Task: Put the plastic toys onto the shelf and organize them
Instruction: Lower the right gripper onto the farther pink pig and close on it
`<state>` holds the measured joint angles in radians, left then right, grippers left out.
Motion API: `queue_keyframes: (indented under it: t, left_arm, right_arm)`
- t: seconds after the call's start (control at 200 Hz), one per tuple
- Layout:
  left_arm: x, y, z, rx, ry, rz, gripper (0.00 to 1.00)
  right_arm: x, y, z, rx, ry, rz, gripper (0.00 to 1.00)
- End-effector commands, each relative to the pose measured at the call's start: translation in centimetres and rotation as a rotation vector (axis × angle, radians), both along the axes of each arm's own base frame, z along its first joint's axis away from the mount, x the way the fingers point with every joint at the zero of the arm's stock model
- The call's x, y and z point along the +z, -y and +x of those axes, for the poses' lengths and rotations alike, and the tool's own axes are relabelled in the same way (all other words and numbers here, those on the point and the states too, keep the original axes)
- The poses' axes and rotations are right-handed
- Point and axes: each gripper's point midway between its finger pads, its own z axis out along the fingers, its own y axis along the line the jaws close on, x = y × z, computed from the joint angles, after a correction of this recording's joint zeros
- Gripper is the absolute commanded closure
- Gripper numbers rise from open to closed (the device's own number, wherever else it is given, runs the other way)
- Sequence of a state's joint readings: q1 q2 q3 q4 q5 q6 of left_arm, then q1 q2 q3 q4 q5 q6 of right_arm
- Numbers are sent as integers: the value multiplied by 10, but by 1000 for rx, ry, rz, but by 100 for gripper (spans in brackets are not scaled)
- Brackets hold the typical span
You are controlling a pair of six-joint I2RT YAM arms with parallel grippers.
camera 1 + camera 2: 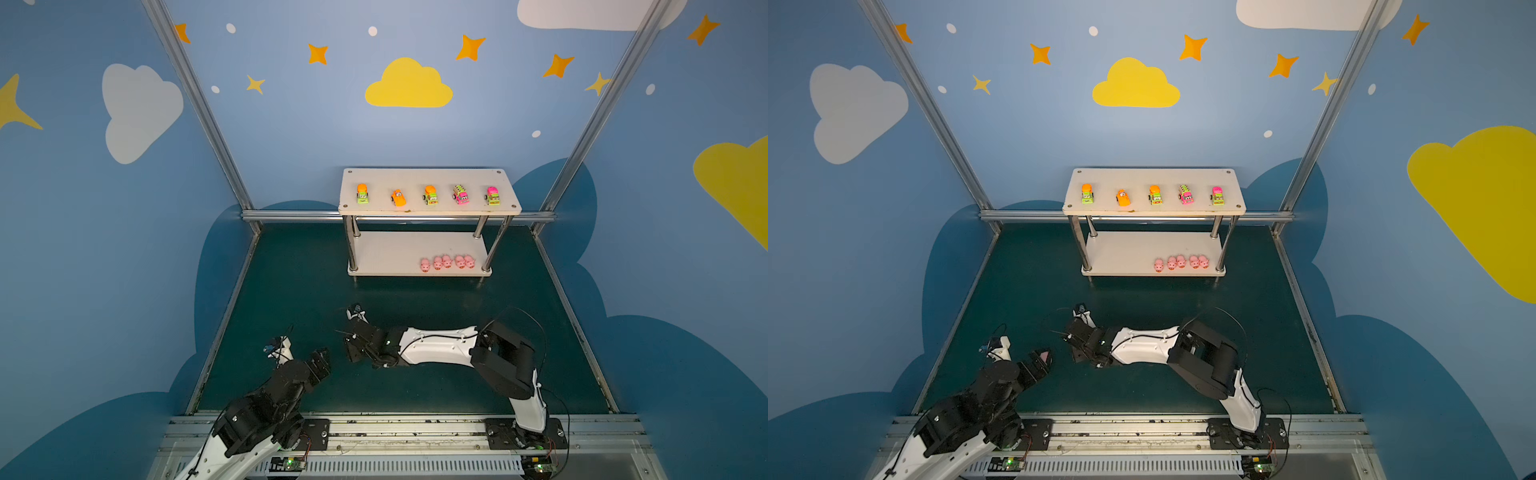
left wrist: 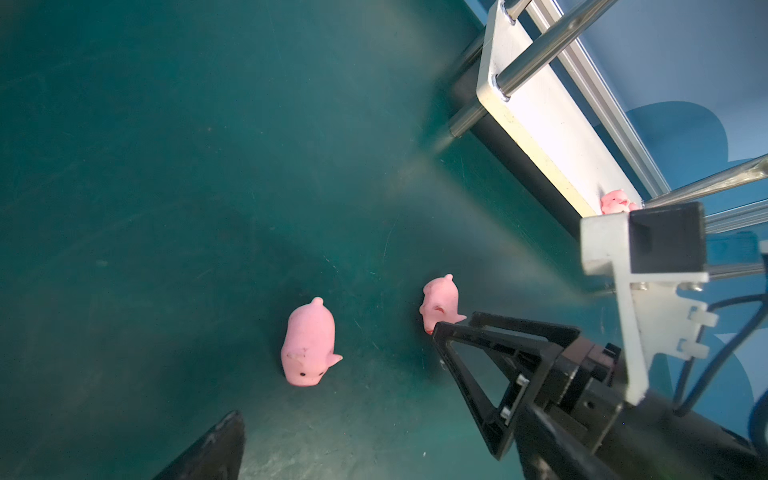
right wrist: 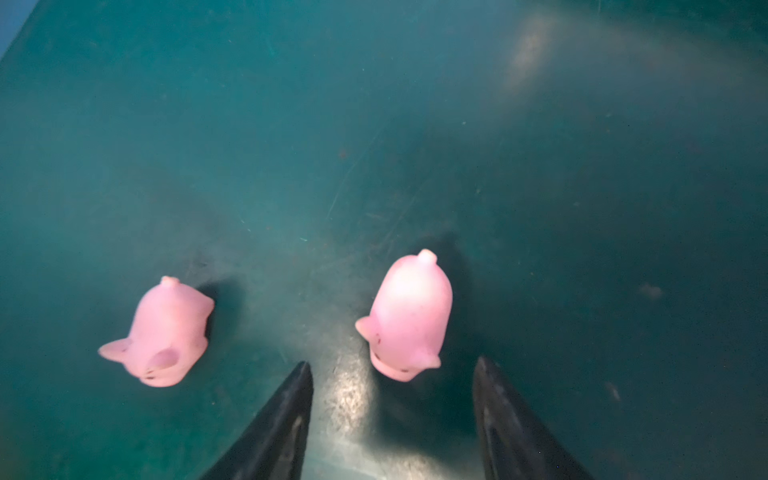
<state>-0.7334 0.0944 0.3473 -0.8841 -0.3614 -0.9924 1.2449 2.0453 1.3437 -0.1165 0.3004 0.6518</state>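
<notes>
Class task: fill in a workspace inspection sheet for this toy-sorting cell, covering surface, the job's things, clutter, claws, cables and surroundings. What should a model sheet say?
Surface: dark green mat, scuffed in the wrist views.
Job's things: five toy vehicles in a row on the shelf top board; five pigs at the lower board's right end in both top views; two more on the mat: one pig at the mouth of the right claw, a second pig beside it.
Clutter: nothing seen.
Claws: left claw open, empty; right claw open, not touching the pig.
Cables: black cable along the right arm, clear of the toys.
Surroundings: blue walls with clouds and stars; metal frame posts.
</notes>
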Motion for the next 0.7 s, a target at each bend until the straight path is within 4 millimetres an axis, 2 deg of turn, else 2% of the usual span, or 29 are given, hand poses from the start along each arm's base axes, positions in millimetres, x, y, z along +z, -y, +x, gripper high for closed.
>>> queue_keyframes:
  t: [0.0,0.471,0.696]
  left_arm:
    - [-5,-7,-2,18,-11,33,0]
    - [-2,-8,0,23,-4,44,0]
    - [1,-7,2,21,-7,67,0]
  right_arm:
    - [-3,-5,4,-9,-10,4,41]
    - [-17,-6,16,-15,-33,-9,44]
    - [-28,-1,18,-20,-56,-54,57]
